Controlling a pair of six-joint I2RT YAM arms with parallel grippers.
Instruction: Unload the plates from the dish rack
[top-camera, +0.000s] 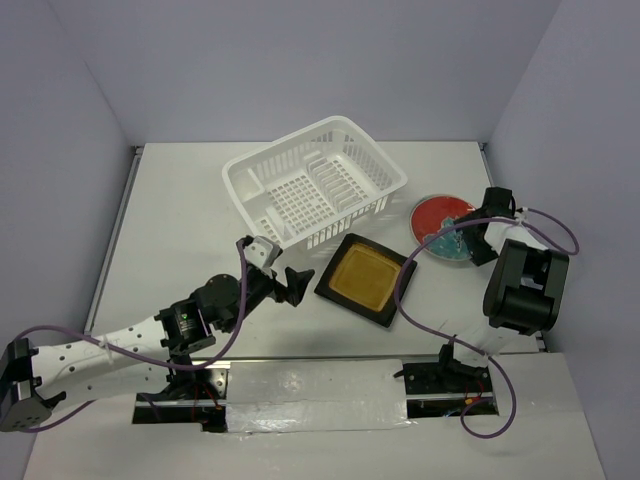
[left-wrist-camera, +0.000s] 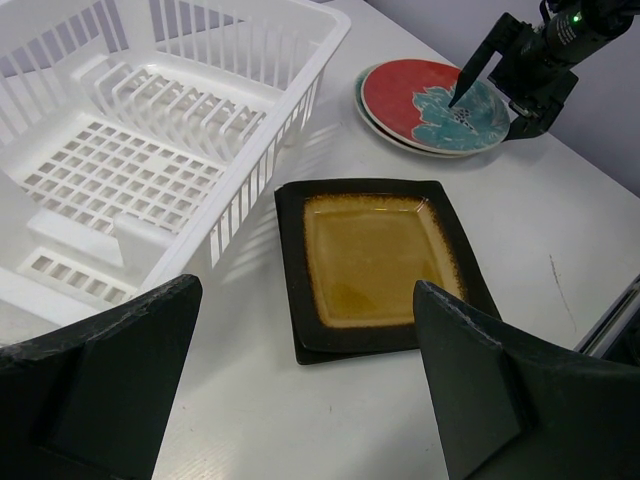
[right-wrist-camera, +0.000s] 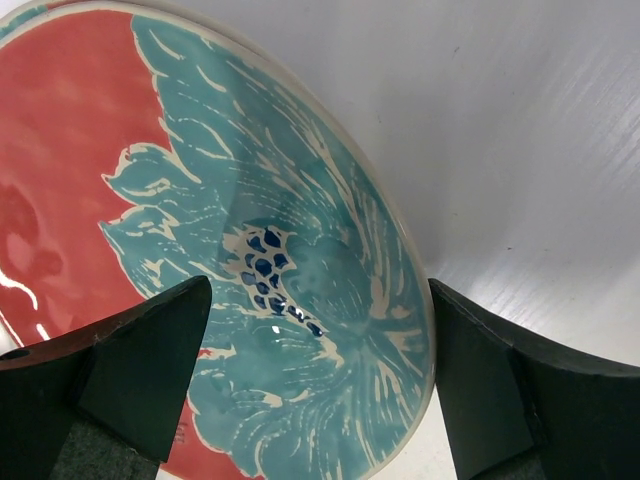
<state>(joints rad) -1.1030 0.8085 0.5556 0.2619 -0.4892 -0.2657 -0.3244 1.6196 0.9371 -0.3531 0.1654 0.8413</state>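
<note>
The white dish rack (top-camera: 315, 185) (left-wrist-camera: 150, 150) stands at the back of the table with no plates showing in it. An amber-centred square plate (top-camera: 365, 278) (left-wrist-camera: 375, 260) lies on a second dark square plate in front of the rack. To the right, a round red and teal plate (top-camera: 447, 228) (left-wrist-camera: 430, 105) (right-wrist-camera: 250, 250) rests on another round one. My right gripper (top-camera: 473, 243) (right-wrist-camera: 320, 370) is open and straddles that stack's near-right rim. My left gripper (top-camera: 285, 278) (left-wrist-camera: 310, 400) is open and empty, just left of the square plates.
Purple cables loop beside both arms. The right arm's black body (top-camera: 525, 285) stands close to the right wall. The rack sits at an angle, its near corner close to the square plates.
</note>
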